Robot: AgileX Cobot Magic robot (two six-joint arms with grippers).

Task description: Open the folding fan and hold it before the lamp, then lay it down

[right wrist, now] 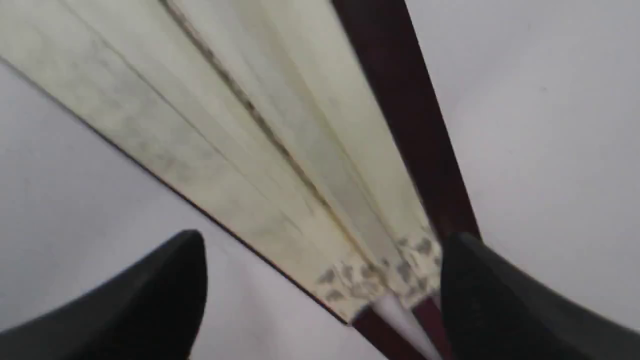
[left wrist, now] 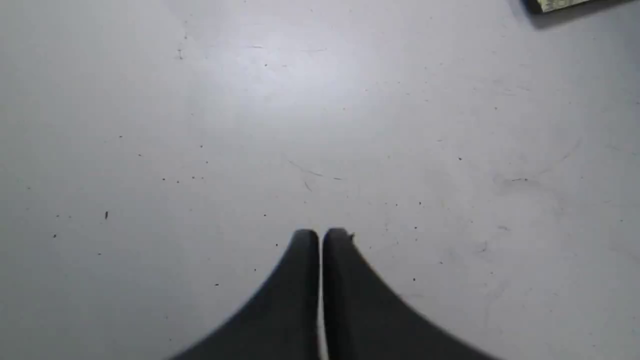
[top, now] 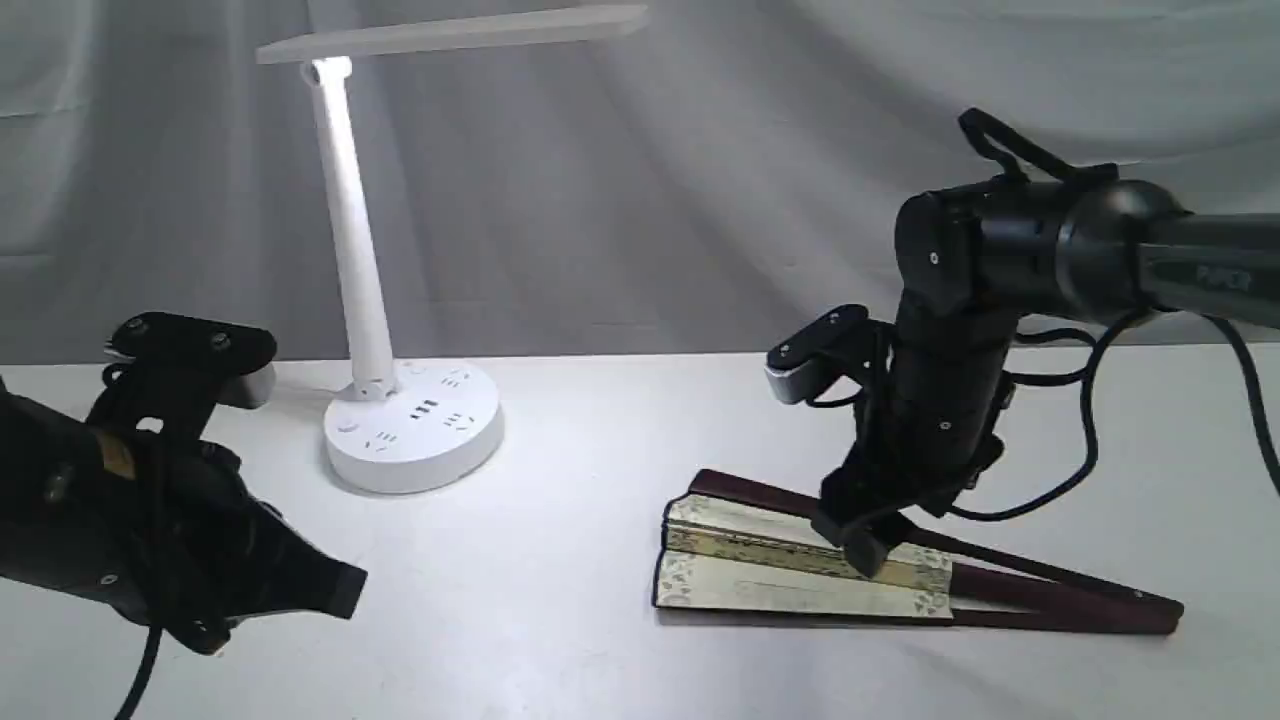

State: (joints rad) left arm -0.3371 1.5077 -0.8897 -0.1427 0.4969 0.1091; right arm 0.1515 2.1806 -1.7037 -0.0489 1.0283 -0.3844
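**Exterior view.** The lamp (top: 412,430) stands at the left rear of the table (top: 600,640), its stem slanting up to a flat horizontal head. The folding fan (top: 800,590) lies flat on the table at the right front. It is spread only into a narrow wedge, with the cream leaf toward the middle and the maroon guards meeting at the far right. The right arm enters from the right with its forearm level and its wrist bent straight down, so the right gripper (top: 858,540) points onto the leaf. The left arm lies low at the left front, and the left gripper (top: 340,590) points toward the middle, well apart from the fan.

**Left wrist view.** The left gripper (left wrist: 320,237) hangs over bare table (left wrist: 250,125). Its fingers (left wrist: 300,280) are together, with only a slit between them. A corner of the fan (left wrist: 555,4) shows at the frame edge.

**Right wrist view.** The right gripper (right wrist: 322,240) has its fingers (right wrist: 150,300) wide apart, one on each side of the fan (right wrist: 280,125) near the speckled border. The blur hides whether either finger touches it.
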